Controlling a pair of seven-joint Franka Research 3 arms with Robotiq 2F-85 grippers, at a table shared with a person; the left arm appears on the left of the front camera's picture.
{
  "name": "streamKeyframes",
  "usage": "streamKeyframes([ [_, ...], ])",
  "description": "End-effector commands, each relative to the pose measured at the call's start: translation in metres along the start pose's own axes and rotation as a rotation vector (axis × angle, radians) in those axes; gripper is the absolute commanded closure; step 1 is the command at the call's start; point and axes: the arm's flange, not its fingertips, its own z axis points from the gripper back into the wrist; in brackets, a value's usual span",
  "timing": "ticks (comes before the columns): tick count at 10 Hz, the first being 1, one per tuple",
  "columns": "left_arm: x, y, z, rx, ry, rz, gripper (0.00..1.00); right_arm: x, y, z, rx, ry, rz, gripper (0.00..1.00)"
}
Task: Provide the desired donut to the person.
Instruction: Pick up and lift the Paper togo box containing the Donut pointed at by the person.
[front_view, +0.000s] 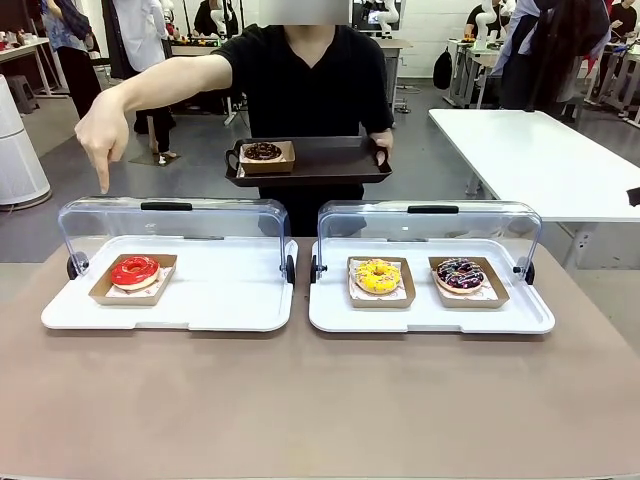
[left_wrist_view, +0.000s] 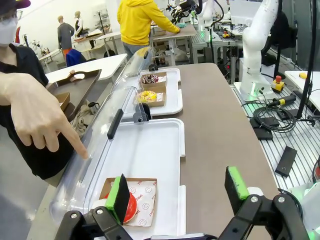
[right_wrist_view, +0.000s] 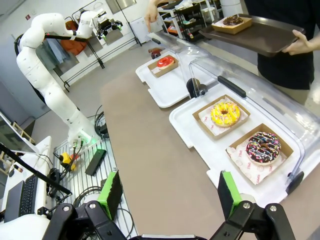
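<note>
On the robot's left side of the desk (front_view: 320, 400), the red-glazed donut (front_view: 135, 271) sits in its cardboard holder (front_view: 105, 292) on the left white tray (front_view: 200, 315). The clear lid (front_view: 175, 225) stands open behind it. The person (front_view: 310, 80) points a finger of one hand (front_view: 100, 135) down at it from beyond the lid, so this looks like the wanted one.

The left gripper (left_wrist_view: 177, 187) is released, its jaws spread wide, on the near side of that tray, with one green pad (left_wrist_view: 120, 197) lined up in front of the donut. The right gripper (right_wrist_view: 169, 192) is likewise released and grasps nothing, hanging over the desk beside the right white tray (front_view: 430, 322).

Several things could go wrong from here:

- **Wrong pick:** the yellow donut (front_view: 377, 275) and the sprinkled donut (front_view: 459, 274) lie in the right tray, and taking either would miss the request.
- **Damaged glaze:** closing on the donut itself rather than its cardboard holder would likely smear or crush the glaze.
- **Weak grip:** the light holder may flex or slide on the smooth tray under a poor pinch.
- **Lid contact:** reaching too far risks knocking the raised lid, with the pointing hand just behind it.
- **Crowded handover:** the person holds the brown serving tray (front_view: 330, 160) with one hand, and a chocolate donut (front_view: 262, 151) already sits on it, so a heavy or off-centre set-down could tip the tray or bump that donut.
</note>
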Motion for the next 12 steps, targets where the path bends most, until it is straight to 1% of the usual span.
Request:
streamKeyframes([
  [1, 0.0004, 0.0000, 0.0005, 0.011, 0.007, -0.003, 0.00, 0.0014, -0.0020, -0.0006, 0.009, -0.023, 0.012, 0.00],
  [12, 0.0004, 0.0000, 0.0005, 0.011, 0.007, -0.003, 0.00, 0.0014, -0.0020, -0.0006, 0.009, -0.023, 0.012, 0.00],
])
